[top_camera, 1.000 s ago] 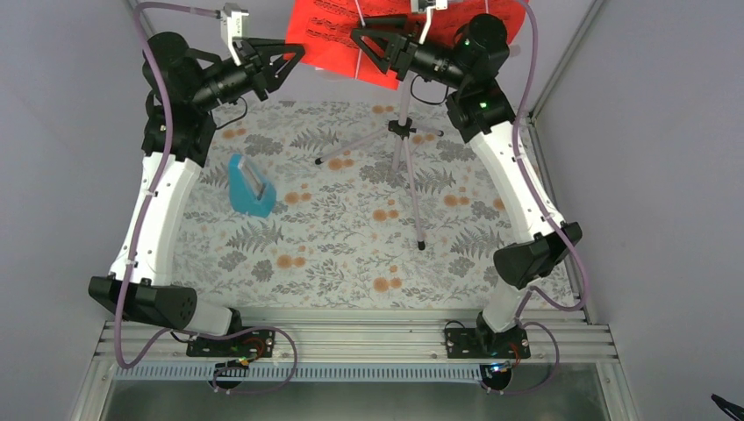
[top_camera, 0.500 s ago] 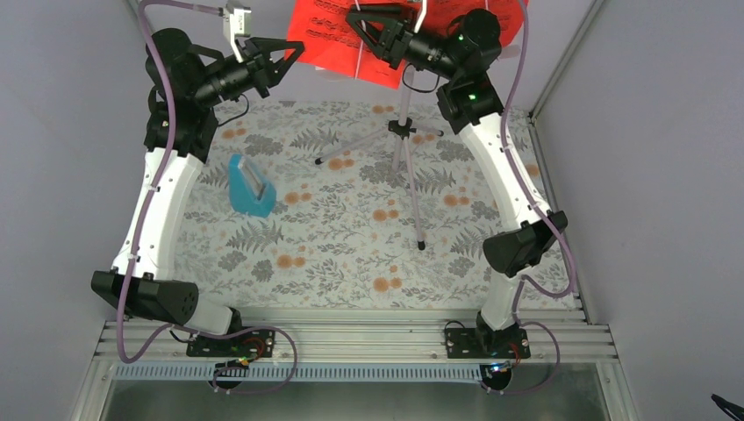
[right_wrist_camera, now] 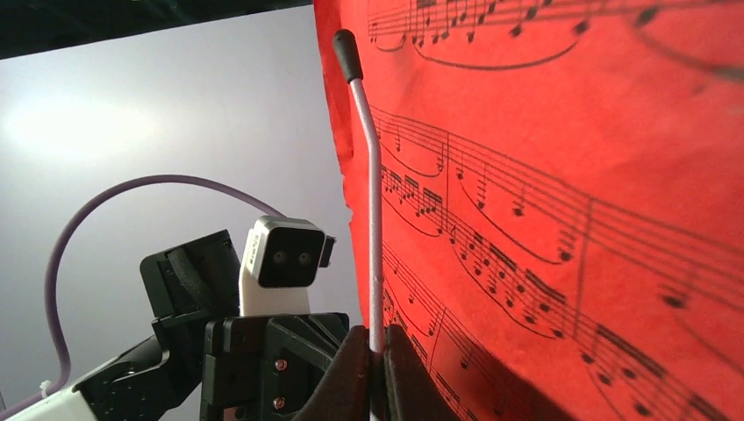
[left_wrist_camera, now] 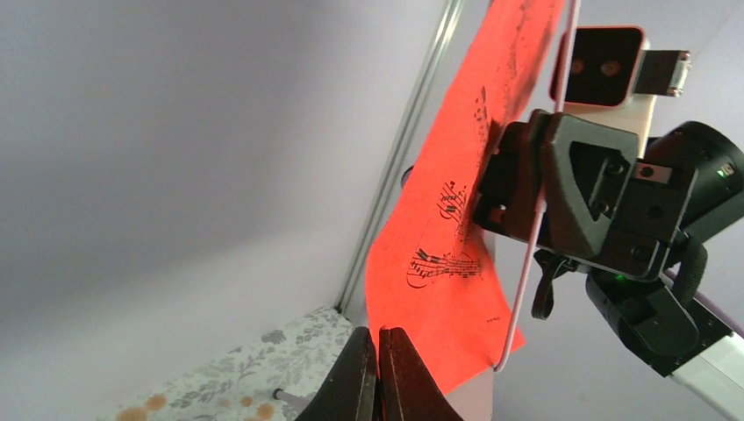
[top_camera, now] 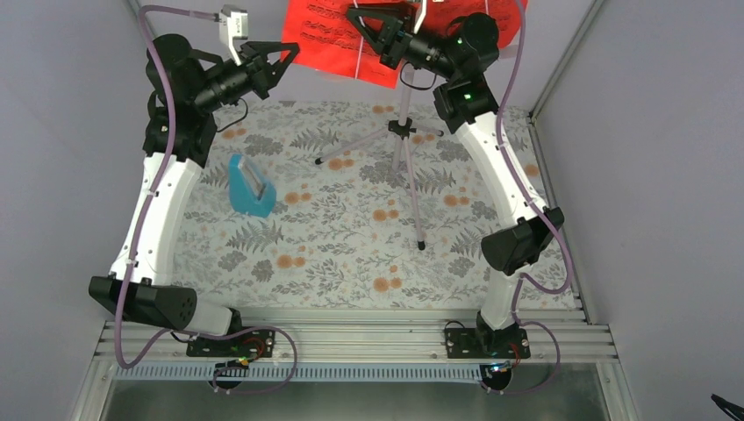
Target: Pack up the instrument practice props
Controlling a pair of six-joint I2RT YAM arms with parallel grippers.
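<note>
on the floral table (top_camera: 333, 263), find the light-blue metronome (top_camera: 248, 188) left of centre, well apart from both arms. further back and to the right, the lilac music stand (top_camera: 404, 130) stands upright on its tripod legs. at the far end, the red sheet music (top_camera: 329, 39) sits high on the stand. your left gripper (left_wrist_camera: 378, 338) is clenched at the sheet's lower corner; you cannot tell whether paper is pinched. your right gripper (right_wrist_camera: 375, 342) is clenched on the thin retainer rod (right_wrist_camera: 374, 202) lying across the sheet.
</note>
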